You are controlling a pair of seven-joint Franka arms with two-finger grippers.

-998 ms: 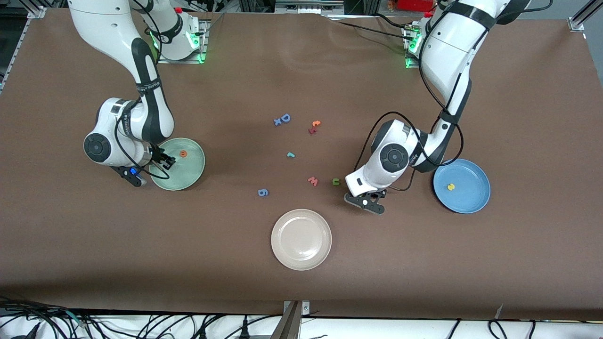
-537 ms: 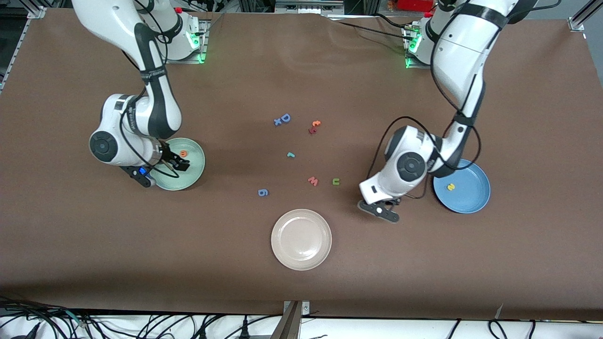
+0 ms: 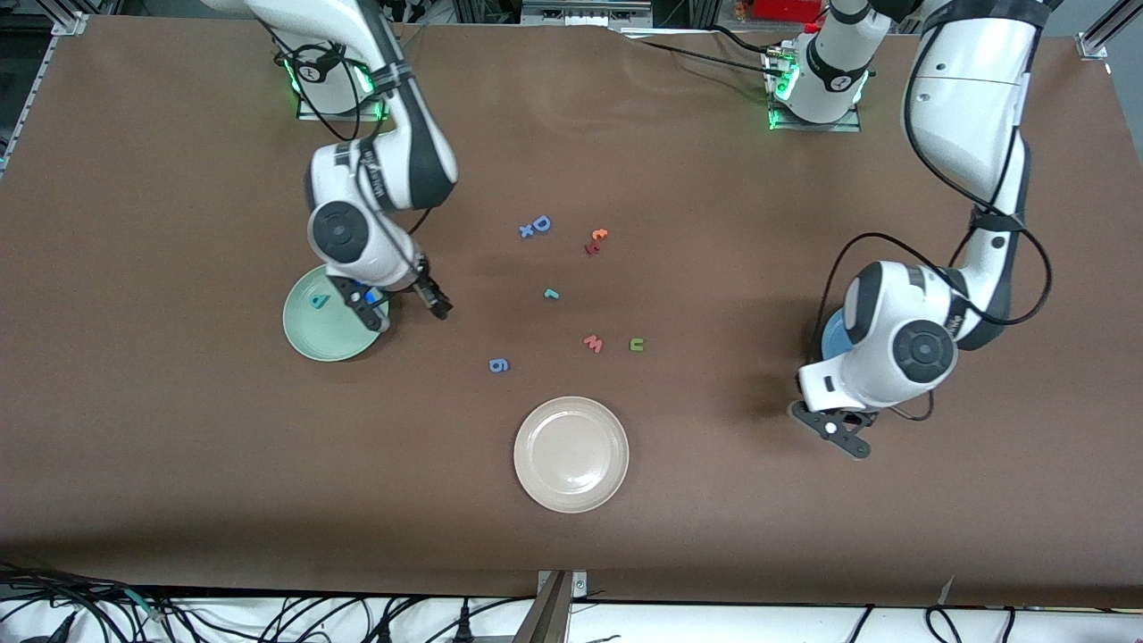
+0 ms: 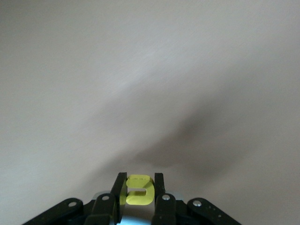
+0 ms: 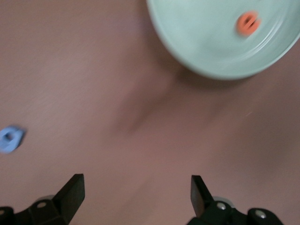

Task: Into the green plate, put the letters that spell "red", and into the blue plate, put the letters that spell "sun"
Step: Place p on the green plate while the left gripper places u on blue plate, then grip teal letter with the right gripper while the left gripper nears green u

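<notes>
Teal "d" (image 3: 318,301) now lies in the green plate (image 3: 312,338).

The front view looks down steeply from high across the table (image 3: 179,464), facing both arm bases at the frame's top and taking in the whole brown surface. The left wrist view looks past its own fingertips (image 4: 119,187) at bare tabletop, close up. The right wrist view hangs close over the table too; the green plate (image 5: 206,51) at its upper right also appears at the front view's centre left.
</notes>
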